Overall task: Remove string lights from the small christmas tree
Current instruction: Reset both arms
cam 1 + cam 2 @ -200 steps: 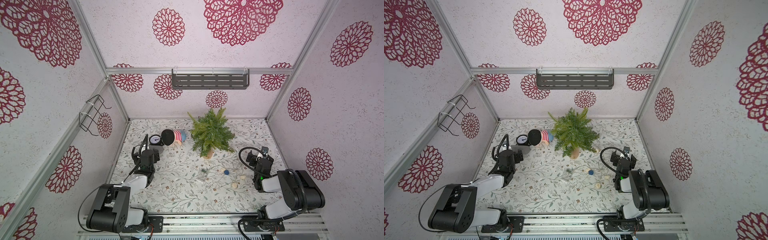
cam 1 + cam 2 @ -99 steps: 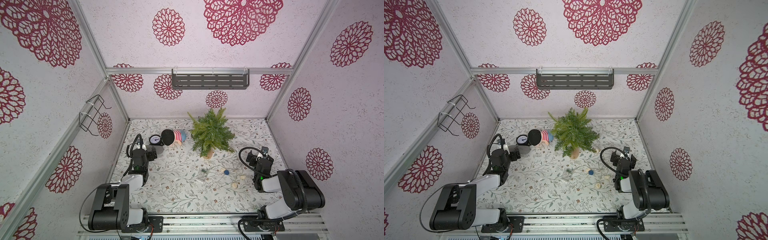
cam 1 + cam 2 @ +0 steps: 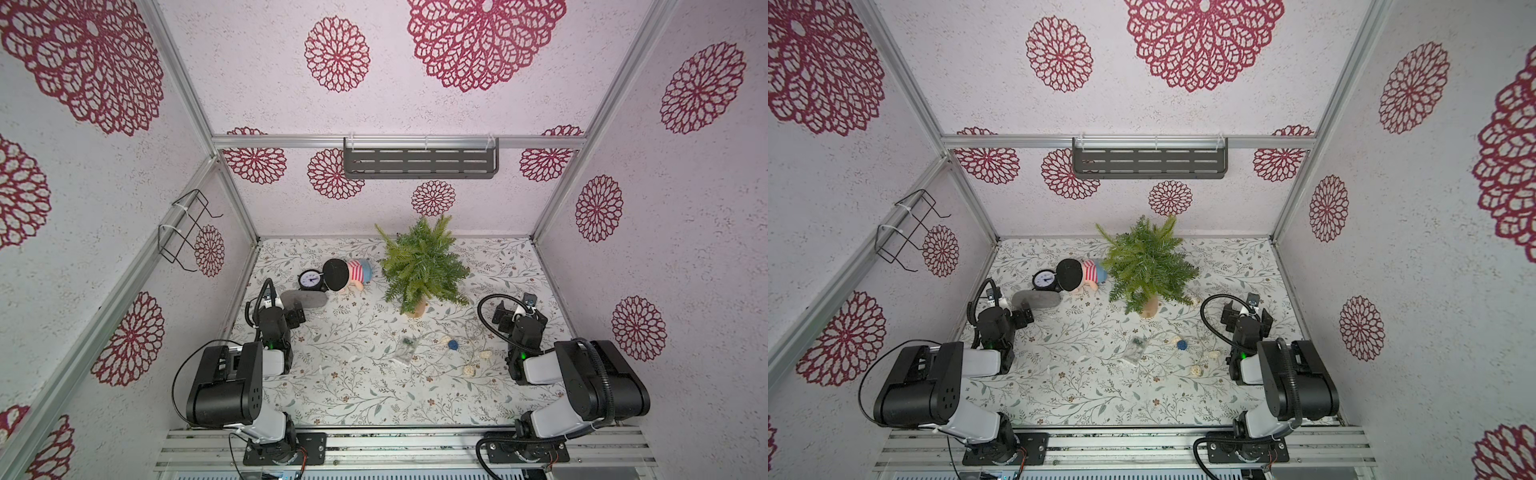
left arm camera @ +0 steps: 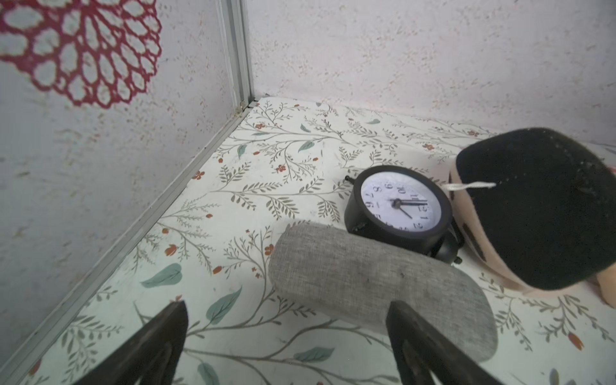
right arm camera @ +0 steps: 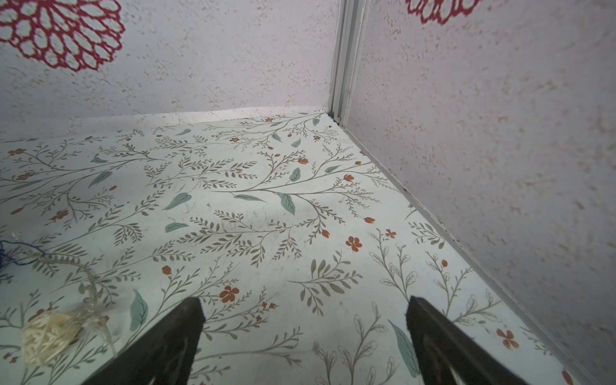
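Right fingers [image 5: 173, 340], apart and empty, sit near a cream woven ball [image 5: 50, 333] of the thin pale-wire string lights [image 3: 452, 344], stretched crosswise over the floral desk [image 3: 332, 395] before the small green fir christmas tree [image 3: 422, 266]; left fingers [image 4: 156, 336], also apart, lie well away

Grey case [image 4: 366, 286] beside black clock [image 4: 398, 206]; doll [image 4: 533, 213] adjoining; dark shelf [image 3: 419, 164] on wall.
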You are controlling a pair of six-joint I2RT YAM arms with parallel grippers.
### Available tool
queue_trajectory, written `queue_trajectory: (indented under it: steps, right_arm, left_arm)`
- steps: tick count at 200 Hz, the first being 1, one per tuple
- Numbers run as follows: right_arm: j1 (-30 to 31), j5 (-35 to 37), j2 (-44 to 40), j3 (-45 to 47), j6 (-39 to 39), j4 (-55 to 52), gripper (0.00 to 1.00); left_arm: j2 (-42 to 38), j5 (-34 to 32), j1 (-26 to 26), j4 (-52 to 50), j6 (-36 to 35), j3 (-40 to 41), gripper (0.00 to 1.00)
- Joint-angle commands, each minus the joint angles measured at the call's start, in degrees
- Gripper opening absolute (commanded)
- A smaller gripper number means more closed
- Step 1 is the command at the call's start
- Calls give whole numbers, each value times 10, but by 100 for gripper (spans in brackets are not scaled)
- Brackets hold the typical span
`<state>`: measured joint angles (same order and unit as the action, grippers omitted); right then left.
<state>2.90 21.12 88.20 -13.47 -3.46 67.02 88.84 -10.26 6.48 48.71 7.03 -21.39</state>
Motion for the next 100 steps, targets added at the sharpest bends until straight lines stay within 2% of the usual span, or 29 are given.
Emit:
queue_trajectory:
  steps: [1,19,100]
  right_arm:
    - [-1,1,-2,-4,5,29,99]
    - [0,1,-2,-3,6,30,99]
    - [0,1,-2,-3,5,30,99]
  left_arm:
    - [-4,112,36,-14,7,-37,97]
    - [7,187,52,35,1,-24,97]
    - [1,169,45,26,-1,-22,97]
